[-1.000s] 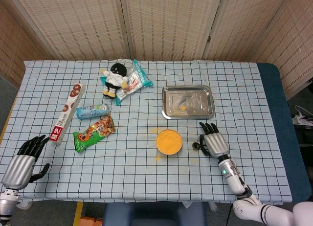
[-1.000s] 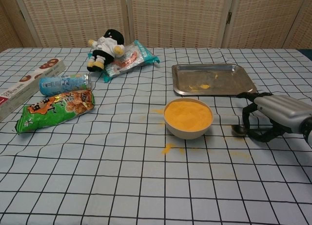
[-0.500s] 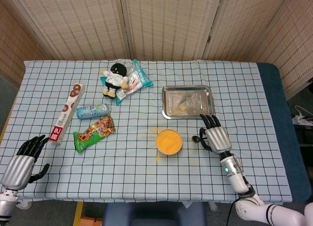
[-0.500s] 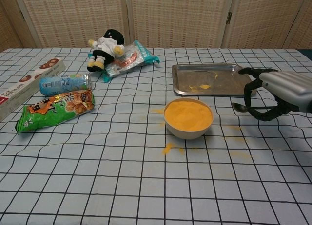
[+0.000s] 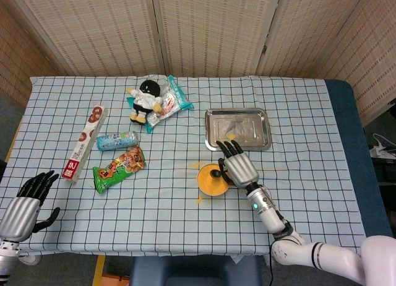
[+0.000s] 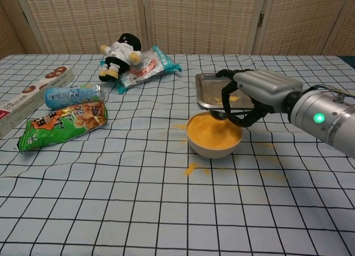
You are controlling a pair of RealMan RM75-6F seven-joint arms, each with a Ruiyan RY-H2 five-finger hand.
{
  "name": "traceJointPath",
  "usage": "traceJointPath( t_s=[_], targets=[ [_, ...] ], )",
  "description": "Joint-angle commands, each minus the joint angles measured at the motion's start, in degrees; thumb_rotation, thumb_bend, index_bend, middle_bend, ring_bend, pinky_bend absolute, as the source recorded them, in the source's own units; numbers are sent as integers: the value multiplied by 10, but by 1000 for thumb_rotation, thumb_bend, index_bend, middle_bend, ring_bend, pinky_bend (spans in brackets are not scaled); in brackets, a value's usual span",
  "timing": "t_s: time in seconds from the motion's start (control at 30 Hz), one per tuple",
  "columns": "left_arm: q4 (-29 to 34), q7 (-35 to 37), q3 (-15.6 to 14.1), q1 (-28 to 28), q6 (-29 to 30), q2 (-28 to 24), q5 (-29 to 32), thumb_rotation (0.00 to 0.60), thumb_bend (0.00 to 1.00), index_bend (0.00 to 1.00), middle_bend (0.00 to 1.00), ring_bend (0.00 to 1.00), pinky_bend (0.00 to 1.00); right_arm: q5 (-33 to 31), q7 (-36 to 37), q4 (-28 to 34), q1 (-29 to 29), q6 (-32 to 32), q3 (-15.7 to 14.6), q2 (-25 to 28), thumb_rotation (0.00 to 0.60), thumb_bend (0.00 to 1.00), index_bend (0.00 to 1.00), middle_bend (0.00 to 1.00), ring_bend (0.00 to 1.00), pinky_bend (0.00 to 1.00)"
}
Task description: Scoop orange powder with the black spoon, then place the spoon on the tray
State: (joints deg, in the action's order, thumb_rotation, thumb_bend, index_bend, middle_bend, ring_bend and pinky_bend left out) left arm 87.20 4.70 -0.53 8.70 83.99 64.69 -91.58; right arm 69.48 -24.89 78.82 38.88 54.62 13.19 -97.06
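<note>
Chest view shows my right hand (image 6: pixel 252 95) above the far right rim of the bowl of orange powder (image 6: pixel 214 134), fingers curled around the black spoon (image 6: pixel 218 115), which I hold with its bowl just over the powder at the hand's left. Under the hand and toward me, spilled powder (image 6: pixel 190 168) dots the checked tablecloth (image 6: pixel 138 200). Just beyond my hand sits the metal tray (image 6: pixel 208 92), a smear of orange on its floor. Far to the left of the hand lie a green snack bag (image 6: pixel 62 124), a blue can (image 6: pixel 72 95) and a long box (image 6: pixel 30 99), with a plush doll (image 6: pixel 118 55) and a teal packet (image 6: pixel 148 66) farther back. In the head view my left hand (image 5: pixel 25 207) hovers over the near left table edge, fingers spread, holding nothing.
</note>
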Motion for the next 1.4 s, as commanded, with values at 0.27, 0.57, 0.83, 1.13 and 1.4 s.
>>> traceJointPath(
  t_s=[0.27, 0.57, 0.83, 1.13, 1.4],
  targets=[
    [-1, 5, -2, -1, 2, -2, -2, 600, 392, 0, 0, 0, 98, -32, -38, 5, 18, -14, -12, -8, 600, 387, 356, 0, 0, 0],
    [1, 0, -3, -2, 3, -1, -6, 600, 393, 0, 0, 0, 98, -38, -7, 34, 3, 8, -11, 36, 600, 386, 359, 0, 0, 0],
    [2, -4, -3, -1, -2, 0, -4, 600, 393, 0, 0, 0, 98, -26, 40, -3, -1, 7, -15, 51, 600, 386, 436, 0, 0, 0],
    [3, -8, -4, 0, -3, 0, -5, 600, 392, 0, 0, 0, 98, -37, 59, -41, 14, -18, -11, 41, 600, 386, 442, 0, 0, 0],
    [0, -5, -2, 2, -11, 0, 2, 600, 393, 0, 0, 0, 98, -41, 77, -83, 29, -39, -11, 21, 600, 386, 490, 0, 0, 0]
  ],
)
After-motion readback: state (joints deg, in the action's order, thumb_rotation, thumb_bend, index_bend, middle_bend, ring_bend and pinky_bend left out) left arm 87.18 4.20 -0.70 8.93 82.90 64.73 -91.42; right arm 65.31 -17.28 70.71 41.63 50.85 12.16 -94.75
